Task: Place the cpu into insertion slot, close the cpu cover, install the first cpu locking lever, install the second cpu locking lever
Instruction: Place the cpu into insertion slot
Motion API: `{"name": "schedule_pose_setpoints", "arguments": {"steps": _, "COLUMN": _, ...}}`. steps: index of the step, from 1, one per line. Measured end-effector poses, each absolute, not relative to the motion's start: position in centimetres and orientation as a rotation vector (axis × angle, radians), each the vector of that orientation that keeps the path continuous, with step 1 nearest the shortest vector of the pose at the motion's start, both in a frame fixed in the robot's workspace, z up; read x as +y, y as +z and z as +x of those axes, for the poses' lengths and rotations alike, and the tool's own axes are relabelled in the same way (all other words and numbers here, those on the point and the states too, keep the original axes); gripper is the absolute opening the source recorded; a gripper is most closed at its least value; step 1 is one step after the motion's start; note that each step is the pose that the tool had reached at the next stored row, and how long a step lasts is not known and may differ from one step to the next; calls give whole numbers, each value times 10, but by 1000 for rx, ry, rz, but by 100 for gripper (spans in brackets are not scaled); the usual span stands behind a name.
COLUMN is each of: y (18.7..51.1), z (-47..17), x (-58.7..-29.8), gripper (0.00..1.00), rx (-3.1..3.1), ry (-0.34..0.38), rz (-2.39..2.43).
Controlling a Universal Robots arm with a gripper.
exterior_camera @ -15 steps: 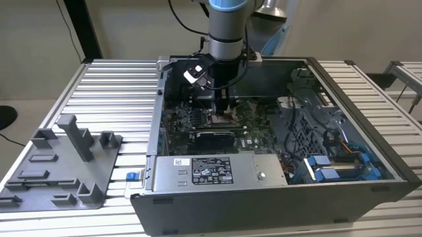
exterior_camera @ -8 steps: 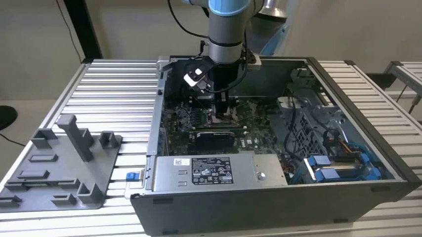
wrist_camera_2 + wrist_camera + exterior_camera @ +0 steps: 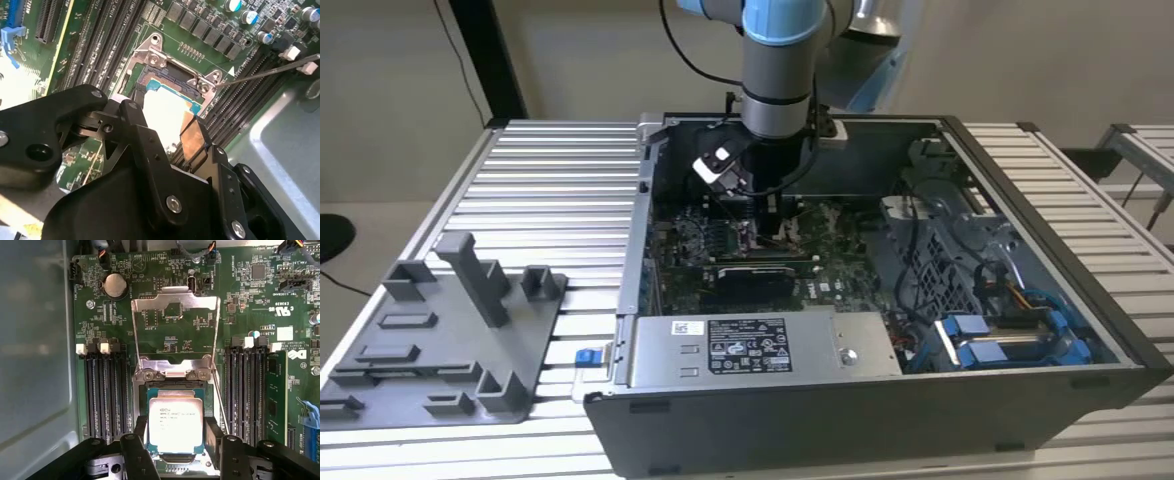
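Note:
The cpu (image 3: 175, 424), silver top up, lies over the insertion slot (image 3: 172, 386), and my gripper (image 3: 176, 442) is shut on it with a black finger against each side edge. In the second wrist view the cpu (image 3: 167, 112) glares white between the fingers (image 3: 192, 137), just over the dark-centred insertion slot (image 3: 170, 75). The cpu cover (image 3: 175, 294) stands swung open, away from the socket, with green board showing through its window. A thin locking lever (image 3: 220, 397) stands raised beside the socket. In the exterior view the gripper (image 3: 767, 215) reaches down into the open case.
Memory slots (image 3: 102, 390) run along both sides of the socket. The case walls (image 3: 1014, 160) ring the motherboard, and a grey power supply (image 3: 761, 345) sits at its front. A grey parts fixture (image 3: 440, 330) lies on the slatted table at the exterior view's left.

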State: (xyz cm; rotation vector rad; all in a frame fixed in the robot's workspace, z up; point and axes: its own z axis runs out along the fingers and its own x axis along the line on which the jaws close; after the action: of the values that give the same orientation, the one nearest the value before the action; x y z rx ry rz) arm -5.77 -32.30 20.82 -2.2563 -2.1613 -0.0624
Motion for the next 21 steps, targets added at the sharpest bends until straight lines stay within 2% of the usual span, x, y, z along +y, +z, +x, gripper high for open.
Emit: {"name": "schedule_pose_setpoints", "arguments": {"steps": 21, "y": 200, "z": -57, "x": -324, "gripper": 0, "rx": -2161, "ry": -63, "rz": -2256}}
